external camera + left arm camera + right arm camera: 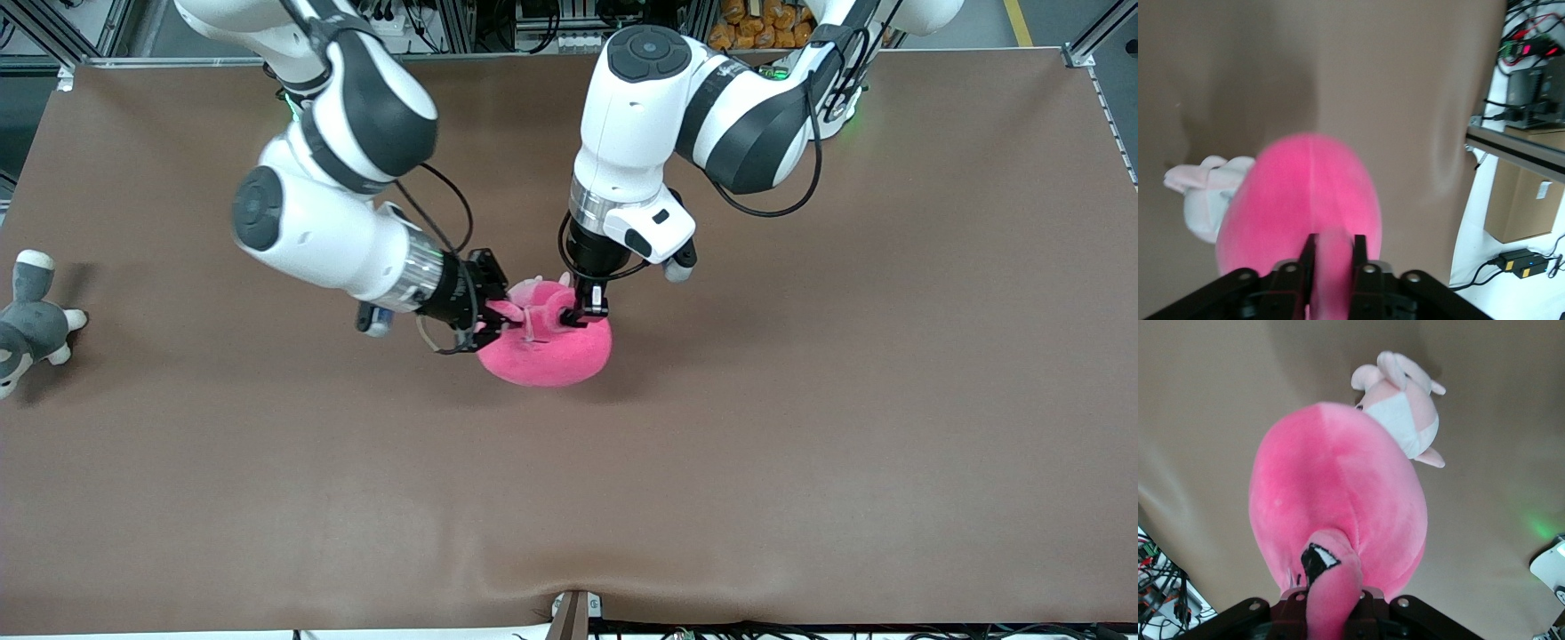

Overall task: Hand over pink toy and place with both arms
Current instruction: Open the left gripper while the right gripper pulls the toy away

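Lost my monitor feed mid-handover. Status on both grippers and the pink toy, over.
Left gripper and right gripper both shut on pink toy, mid-table. Small pink-and-white plush under it. Grey plush at right arm's end, clear.

— What is lying on the brown desk (800,427)?

— A grey-and-white plush animal (31,320) is sprawling at nine o'clock, right at the desk's edge and partly running out of view.

— Anything else soft?

— A small pale pink-and-white puppy plush (1401,420) is lying near the centre, its ears spreading over the brown cover.

— And off the desk?

— Orange packets (756,22) are piling up at one o'clock, just off the edge. A cardboard box (1525,200) is sitting on the floor, and a black power adapter (1521,261) is lying near it, cables trailing.
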You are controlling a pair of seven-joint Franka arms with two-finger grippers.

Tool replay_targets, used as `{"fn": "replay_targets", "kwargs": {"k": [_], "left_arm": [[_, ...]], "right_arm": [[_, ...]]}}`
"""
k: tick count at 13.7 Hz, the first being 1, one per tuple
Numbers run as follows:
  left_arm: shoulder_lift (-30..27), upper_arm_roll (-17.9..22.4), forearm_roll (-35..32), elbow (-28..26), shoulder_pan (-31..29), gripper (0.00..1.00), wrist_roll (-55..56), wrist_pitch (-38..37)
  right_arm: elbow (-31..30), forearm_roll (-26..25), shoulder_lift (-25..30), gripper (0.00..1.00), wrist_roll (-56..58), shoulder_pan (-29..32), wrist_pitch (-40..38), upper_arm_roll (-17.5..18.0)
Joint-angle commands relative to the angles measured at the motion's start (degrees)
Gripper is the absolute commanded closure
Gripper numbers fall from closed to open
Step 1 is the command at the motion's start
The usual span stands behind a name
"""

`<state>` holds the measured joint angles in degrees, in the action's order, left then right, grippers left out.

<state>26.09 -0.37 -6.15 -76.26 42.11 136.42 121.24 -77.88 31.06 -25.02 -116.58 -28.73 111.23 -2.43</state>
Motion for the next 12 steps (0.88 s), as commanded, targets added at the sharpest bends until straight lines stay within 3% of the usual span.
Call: {"fn": "replay_targets", "kwargs": {"k": [1,6,9,12], "left_arm": [[0.4,0.8,-2.4,1.5,0.7,0.00,1.2,-0.6],[-1.4,1.8,-2.5,1.4,-2.1,0.00,0.7,-1.0],[-3.1,1.4,-1.8,1.0,-7.0,0.00,-6.1,-1.4],[-3.9,1.8,1.2,0.9,-8.5,0.00,-18.9,-7.1]], "right_arm": [[2.1,-0.1,0.6,1.00,-1.0,4.7,-4.9,0.6],[3.3,-0.9,0.6,1.00,1.2,15.1,-10.1,0.5],[2.7,-1.0,-0.1,1.00,19.8,24.7,-16.1,0.5],[-0.7,-1.5,-2.3,1.00,39.3,33.6,-18.5,0.5]]}}
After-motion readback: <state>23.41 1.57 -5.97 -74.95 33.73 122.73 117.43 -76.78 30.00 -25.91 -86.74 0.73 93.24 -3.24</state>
